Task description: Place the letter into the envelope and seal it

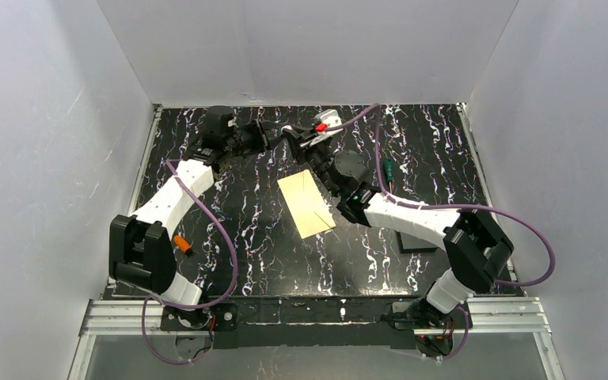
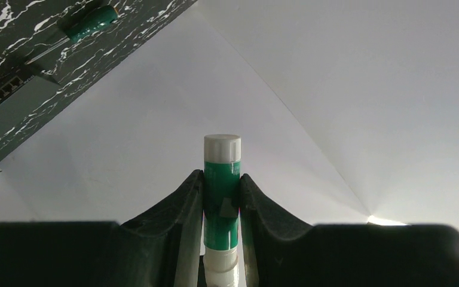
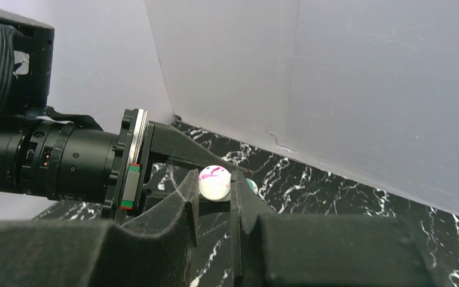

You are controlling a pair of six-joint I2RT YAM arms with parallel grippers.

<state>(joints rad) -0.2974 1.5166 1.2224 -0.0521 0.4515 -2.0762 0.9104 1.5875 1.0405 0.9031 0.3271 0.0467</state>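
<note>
The envelope (image 1: 309, 204) is a pale yellow oblong with a V line, lying flat mid-table. The letter does not show as a separate sheet. My left gripper (image 1: 271, 136) is shut on the green body of a glue stick (image 2: 222, 179), held off the table with its white cap (image 2: 222, 146) pointing away from the left wrist camera. My right gripper (image 1: 297, 144) meets it from the right behind the envelope. Its fingertips (image 3: 186, 190) are closed on the stick's round white end (image 3: 214, 182), which has pink smears.
A green-handled tool (image 1: 389, 170) lies at the right rear and also shows in the left wrist view (image 2: 86, 24). A dark square pad (image 1: 416, 241) sits under the right arm. A small orange item (image 1: 182, 245) lies by the left arm. White walls enclose the table.
</note>
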